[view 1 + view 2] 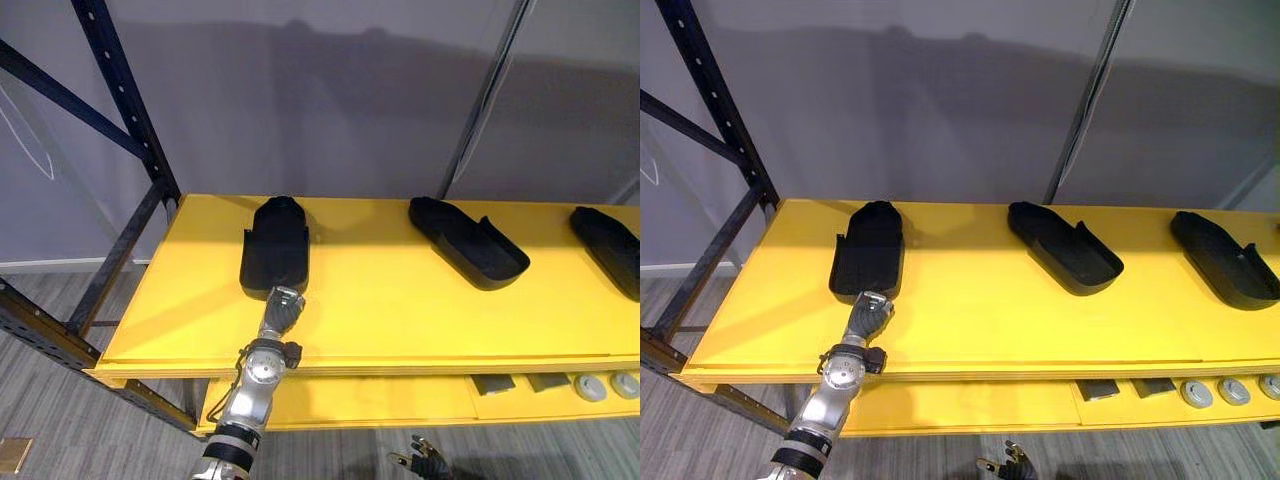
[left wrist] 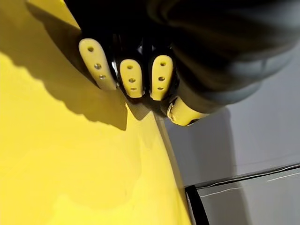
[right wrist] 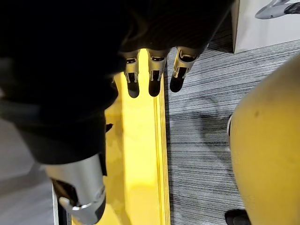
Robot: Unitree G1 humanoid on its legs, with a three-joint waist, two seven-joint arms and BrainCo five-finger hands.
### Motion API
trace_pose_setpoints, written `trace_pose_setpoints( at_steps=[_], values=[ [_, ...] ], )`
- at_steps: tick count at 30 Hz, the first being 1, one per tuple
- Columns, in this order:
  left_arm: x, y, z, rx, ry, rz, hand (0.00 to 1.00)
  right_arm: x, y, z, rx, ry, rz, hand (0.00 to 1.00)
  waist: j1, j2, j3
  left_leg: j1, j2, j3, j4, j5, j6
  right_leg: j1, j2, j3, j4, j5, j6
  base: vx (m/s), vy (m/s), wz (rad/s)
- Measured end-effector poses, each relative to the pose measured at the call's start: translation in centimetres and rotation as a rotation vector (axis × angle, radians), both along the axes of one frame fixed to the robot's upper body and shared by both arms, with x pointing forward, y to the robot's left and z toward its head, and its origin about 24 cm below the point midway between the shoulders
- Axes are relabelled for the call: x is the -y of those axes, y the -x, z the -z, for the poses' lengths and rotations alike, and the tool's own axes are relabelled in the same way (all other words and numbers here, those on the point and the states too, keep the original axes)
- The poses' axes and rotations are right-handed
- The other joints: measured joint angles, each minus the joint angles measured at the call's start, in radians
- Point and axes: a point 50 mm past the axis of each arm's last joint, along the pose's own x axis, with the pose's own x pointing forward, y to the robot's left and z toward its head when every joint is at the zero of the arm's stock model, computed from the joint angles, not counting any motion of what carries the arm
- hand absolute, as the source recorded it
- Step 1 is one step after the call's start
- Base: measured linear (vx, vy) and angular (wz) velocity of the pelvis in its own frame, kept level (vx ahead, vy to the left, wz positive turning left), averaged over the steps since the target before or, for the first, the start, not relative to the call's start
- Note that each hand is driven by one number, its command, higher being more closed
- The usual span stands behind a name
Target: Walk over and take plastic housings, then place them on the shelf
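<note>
The robot's left hand (image 1: 282,310) reaches over the front of the flat yellow shelf board (image 1: 400,320), its fingers (image 2: 132,77) lined up against the near end of a black, scoop-shaped plastic housing (image 1: 275,250). I cannot tell whether they grip the housing or only touch it. This housing lies lengthwise at the left end of the board. A second black plastic housing (image 1: 468,240) lies at an angle near the middle, and a third (image 1: 608,248) lies at the right edge, all well apart. The right hand (image 3: 154,70) hangs low in front of the rack with straight, relaxed fingers, holding nothing, above the grey striped floor (image 3: 201,140). Small round silver parts (image 1: 590,387) sit on the lower yellow shelf (image 1: 400,397).
</note>
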Motion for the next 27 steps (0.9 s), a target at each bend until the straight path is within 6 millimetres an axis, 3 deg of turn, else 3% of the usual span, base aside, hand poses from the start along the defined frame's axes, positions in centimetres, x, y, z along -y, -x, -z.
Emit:
trace_pose_setpoints(
  at_steps=[6,10,14,17,19,20,22,27],
  values=[
    [-0.2,-0.5,-0.1,-0.004,-0.007,-0.025,1.00,-0.2,-0.4,-0.1,0.010,-0.005,-0.004,0.00,-0.020,-0.008,0.014,0.028,-0.019,0.011,-0.088,0.055,0.012,-0.017,-0.013,0.001,-0.019,0.018,0.010,-0.13,0.042,-0.04],
    [0.1,-0.4,-0.8,0.025,0.001,-0.014,1.00,-0.4,-0.6,-0.2,0.019,-0.010,-0.004,0.00,-0.020,-0.028,0.029,0.030,-0.033,0.011,-0.098,0.065,0.014,-0.018,-0.025,0.000,-0.025,0.019,0.013,-0.11,0.054,0.02],
    [0.6,0.2,-4.4,0.186,0.044,0.003,1.00,-0.4,-0.5,-0.1,0.015,-0.011,-0.002,0.00,-0.005,-0.040,0.037,0.019,-0.038,0.001,-0.084,0.063,0.011,-0.012,-0.031,0.000,-0.019,0.020,0.023,0.01,0.023,0.06],
    [1.2,0.9,-8.8,0.382,0.091,0.038,1.00,-0.4,-0.3,-0.1,0.009,-0.008,-0.005,0.00,0.014,-0.040,0.041,-0.010,-0.034,-0.024,-0.007,0.029,0.016,0.014,-0.034,-0.012,-0.026,0.019,0.025,0.03,0.011,0.22],
    [1.1,2.5,-12.8,0.580,0.146,0.057,1.00,-0.4,-0.3,-0.1,0.009,-0.007,-0.007,0.00,0.021,-0.036,0.042,-0.043,-0.026,-0.053,0.069,-0.012,0.015,0.034,-0.031,-0.033,-0.031,0.019,0.025,0.02,0.006,0.25],
    [1.0,3.0,-13.6,0.625,0.158,0.060,1.00,-0.4,-0.3,-0.1,0.007,-0.007,-0.008,0.00,0.025,-0.036,0.042,-0.049,-0.024,-0.058,0.085,-0.021,0.013,0.036,-0.030,-0.034,-0.031,0.019,0.024,0.00,0.008,0.18],
    [-0.1,5.2,-15.8,0.765,0.185,0.037,1.00,-0.6,-0.2,0.0,0.004,-0.007,-0.019,0.00,0.040,-0.032,0.045,-0.068,-0.016,-0.069,0.139,-0.054,0.012,0.051,-0.024,-0.039,-0.031,0.013,0.024,-0.03,0.012,0.07],
    [-5.0,9.2,-17.1,0.913,0.209,-0.185,1.00,-0.8,0.0,0.1,-0.002,-0.010,-0.024,0.00,0.065,-0.027,0.046,-0.088,-0.017,-0.105,0.180,-0.073,0.015,0.061,-0.024,-0.083,-0.012,-0.008,0.022,-0.04,0.014,0.22]
  ],
)
